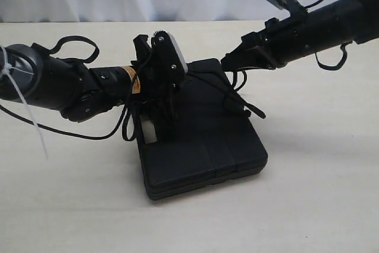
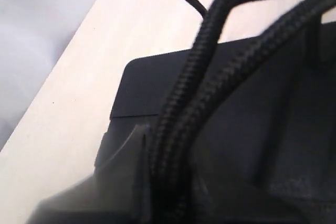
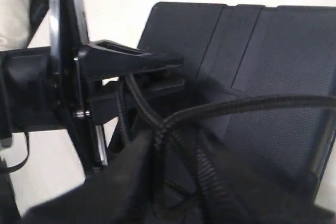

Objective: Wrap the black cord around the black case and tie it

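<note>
1. Position: the black case (image 1: 201,146) lies flat on the middle of the table (image 1: 320,176).
2. The black cord (image 1: 240,96) crosses its far top.
3. The left gripper (image 3: 176,72), over the case's far-left part, clamps the cord.
4. The right gripper (image 1: 228,61) has cord at its tips; its grip cannot be told.

right gripper (image 3: 176,142): blurred, close up, fingers parted.
black cord (image 3: 252,103): strands crossing between those fingers.
black case (image 3: 283,51): under the cord, ahead.
left gripper (image 3: 181,72): opposite, cord leading into it.

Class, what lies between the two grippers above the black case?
The black cord runs between the left gripper and right gripper, over the black case, shown in the right wrist view.
</note>
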Available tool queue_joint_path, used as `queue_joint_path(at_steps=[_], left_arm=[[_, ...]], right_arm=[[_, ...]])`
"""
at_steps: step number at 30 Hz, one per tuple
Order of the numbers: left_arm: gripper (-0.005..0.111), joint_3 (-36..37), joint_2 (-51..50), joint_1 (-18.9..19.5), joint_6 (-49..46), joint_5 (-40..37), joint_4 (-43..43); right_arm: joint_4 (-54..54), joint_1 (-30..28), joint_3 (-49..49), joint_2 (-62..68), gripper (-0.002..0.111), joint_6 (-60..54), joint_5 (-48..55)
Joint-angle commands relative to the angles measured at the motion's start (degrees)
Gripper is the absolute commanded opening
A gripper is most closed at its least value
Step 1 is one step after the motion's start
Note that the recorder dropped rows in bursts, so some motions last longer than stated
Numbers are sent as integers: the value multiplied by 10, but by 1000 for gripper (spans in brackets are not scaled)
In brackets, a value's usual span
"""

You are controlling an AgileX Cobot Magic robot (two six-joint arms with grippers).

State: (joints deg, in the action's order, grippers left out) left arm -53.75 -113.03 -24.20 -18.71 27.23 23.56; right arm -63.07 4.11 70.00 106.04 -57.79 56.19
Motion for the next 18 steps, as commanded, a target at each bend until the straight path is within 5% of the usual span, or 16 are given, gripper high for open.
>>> queue_joint_path(at_steps=[1,5,18], left_arm=[[0,-3,3,-5,22,32,-5],[0,-3,3,-5,24,32,-5],[0,-3,3,-5,27,29,-28]], right_arm=[[10,0,0,-2,53,5,-9],[67,0,19,-21,68,27,-2],[307,10,26,-148,60,164,-3]])
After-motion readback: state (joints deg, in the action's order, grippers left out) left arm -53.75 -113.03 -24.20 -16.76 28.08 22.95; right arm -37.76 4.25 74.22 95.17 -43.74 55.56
